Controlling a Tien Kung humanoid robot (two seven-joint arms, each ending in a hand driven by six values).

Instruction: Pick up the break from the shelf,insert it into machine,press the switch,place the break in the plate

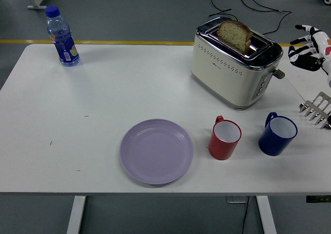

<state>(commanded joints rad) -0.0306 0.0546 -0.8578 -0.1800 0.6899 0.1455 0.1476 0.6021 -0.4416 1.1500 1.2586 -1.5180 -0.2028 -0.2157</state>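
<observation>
We see the rough, brown-crusted bread slice [234, 34] standing upright in the glossy cream toaster [234, 69] slot, long axis along it, while our right hand [307, 52] hovers spread, empty, beside it.

Views: one only, the head view; no second view shares the scene.
Position: high, on the robot's side of the white table [103, 89].
Direction: forward and down; near edge at bottom, grey floor [129, 11] at top.
Range: moderate; nearly the whole tabletop fits.
</observation>
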